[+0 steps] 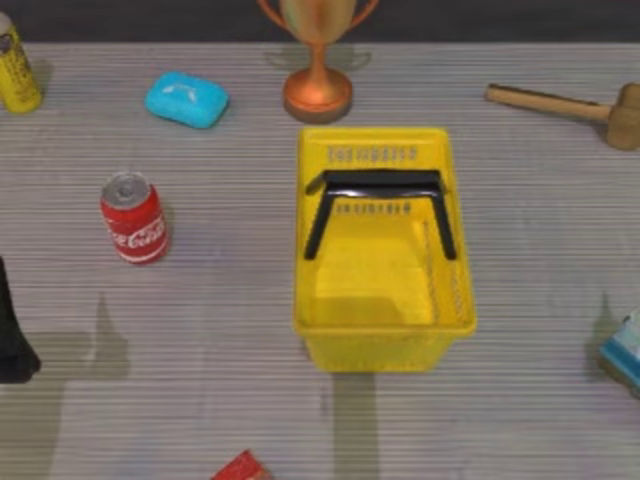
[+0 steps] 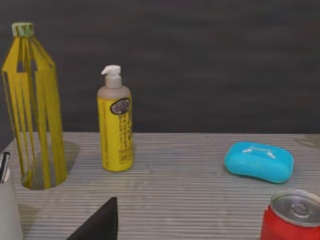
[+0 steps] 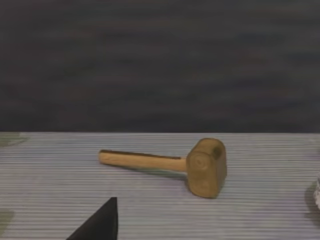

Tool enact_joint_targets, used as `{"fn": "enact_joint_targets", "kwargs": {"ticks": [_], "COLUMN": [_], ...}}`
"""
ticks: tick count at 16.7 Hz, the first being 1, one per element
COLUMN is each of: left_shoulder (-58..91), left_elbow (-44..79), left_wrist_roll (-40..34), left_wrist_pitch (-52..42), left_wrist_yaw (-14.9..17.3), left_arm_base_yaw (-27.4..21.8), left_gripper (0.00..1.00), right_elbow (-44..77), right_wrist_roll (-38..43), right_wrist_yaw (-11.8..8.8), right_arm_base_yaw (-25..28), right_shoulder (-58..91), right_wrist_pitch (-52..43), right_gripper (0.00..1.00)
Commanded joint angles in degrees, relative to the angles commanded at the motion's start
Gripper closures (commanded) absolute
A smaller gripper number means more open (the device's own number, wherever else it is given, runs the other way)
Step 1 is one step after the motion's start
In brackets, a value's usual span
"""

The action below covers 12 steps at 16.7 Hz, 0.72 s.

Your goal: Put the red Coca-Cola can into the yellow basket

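Left gripper (image 1: 12,345) parked at table's left edge, finger state unreadable; red Coca-Cola can (image 1: 134,218) upright, left of yellow basket (image 1: 385,345), apart.

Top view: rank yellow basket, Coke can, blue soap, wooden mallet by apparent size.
1. yellow basket, by far the largest.
2. wooden mallet, cut off by the frame edge, so only its visible part counts.
3. red Coca-Cola can and blue soap look about alike; not ranking those two.

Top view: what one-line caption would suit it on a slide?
Red Coca-Cola can stands upright on the table, apart to the left of the empty yellow basket.
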<state>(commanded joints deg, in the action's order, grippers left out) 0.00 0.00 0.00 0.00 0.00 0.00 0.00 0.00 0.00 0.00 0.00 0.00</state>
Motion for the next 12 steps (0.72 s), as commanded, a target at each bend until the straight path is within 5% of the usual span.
{"fn": "enact_joint_targets", "kwargs": {"ticks": [6,12], "left_shoulder": [5.9,32.5], "left_elbow": [5.8,29.4], "left_wrist_roll": [2.2,10.3], "left_wrist_pitch": [-4.4,-20.5], "left_wrist_yaw": [0.1,0.1], "left_arm_base_yaw": [-0.8,-3.2], "left_gripper": [0.0,0.0], "right_elbow": [0.0,0.0], "right_wrist_roll": [0.0,0.0], "right_wrist_yaw": [0.0,0.0], "right_arm_base_yaw": [0.0,0.0], "right_shoulder": [0.0,0.0], "right_wrist_pitch": [0.0,0.0], "right_gripper": [0.0,0.0]}}
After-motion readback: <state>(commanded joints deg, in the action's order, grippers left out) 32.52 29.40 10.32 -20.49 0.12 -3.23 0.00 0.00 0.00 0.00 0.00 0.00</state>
